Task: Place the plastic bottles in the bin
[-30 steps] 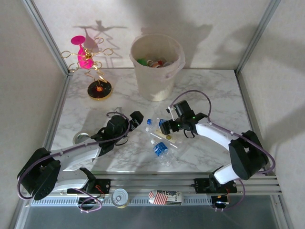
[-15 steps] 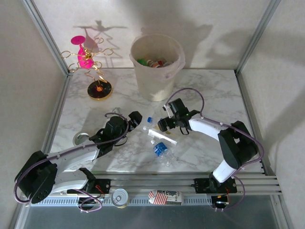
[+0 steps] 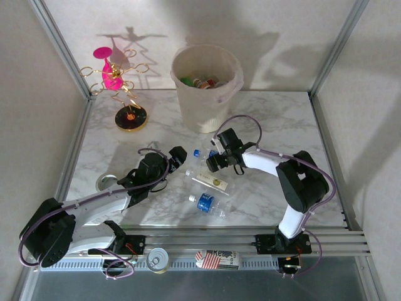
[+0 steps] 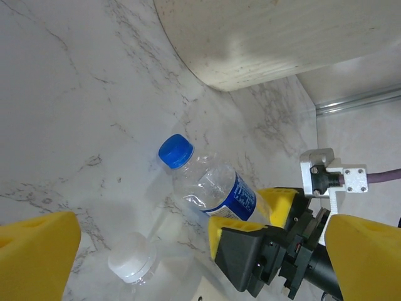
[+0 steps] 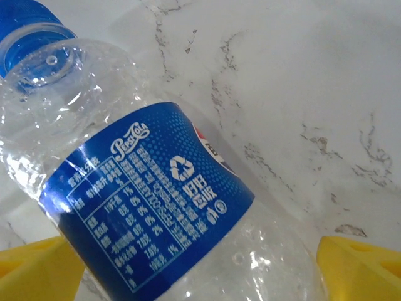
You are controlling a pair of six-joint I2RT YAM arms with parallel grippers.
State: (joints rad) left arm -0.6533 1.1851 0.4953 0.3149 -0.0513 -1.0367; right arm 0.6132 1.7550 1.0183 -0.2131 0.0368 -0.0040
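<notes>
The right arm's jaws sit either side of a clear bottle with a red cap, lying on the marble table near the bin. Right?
No: the cap is blue, as the left wrist view shows. Otherwise yes: the clear bottle lies on the marble table near the bin, between the jaws of the right arm.

Bright even light, soft blurry shadows
</notes>
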